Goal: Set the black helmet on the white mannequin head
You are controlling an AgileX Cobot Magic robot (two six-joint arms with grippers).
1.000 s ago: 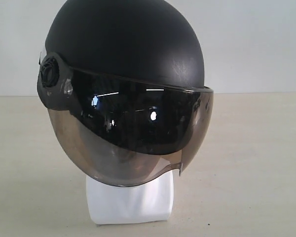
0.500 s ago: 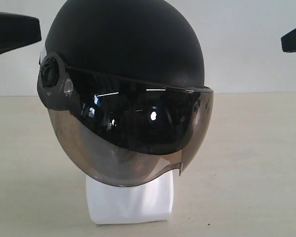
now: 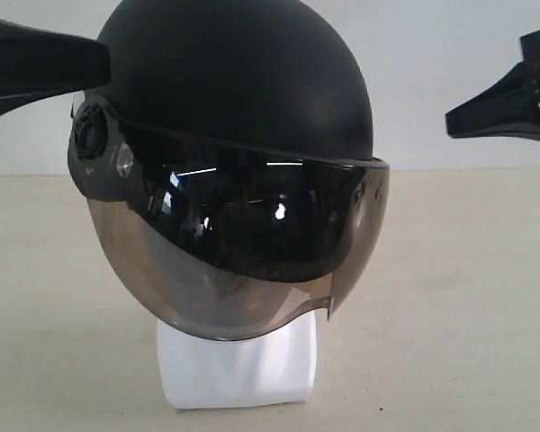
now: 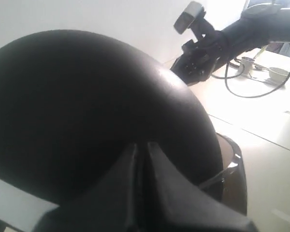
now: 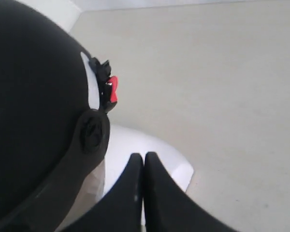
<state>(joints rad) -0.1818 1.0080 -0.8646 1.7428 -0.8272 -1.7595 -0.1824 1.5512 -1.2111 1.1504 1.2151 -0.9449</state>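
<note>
Jutting in from the left, the left gripper point(image 3: 104, 61) has its jaws pressed together on nothing, its tip right beside the helmet point(image 3: 234, 81); whether it touches I cannot tell. The helmet sits on the head point(image 3: 238, 369), visor point(image 3: 243, 243) down over the face, with only the white neck base showing on the table point(image 3: 468, 297). Further right, the right gripper point(image 3: 452, 121) hangs apart from the helmet, jaws likewise closed and empty.
</note>
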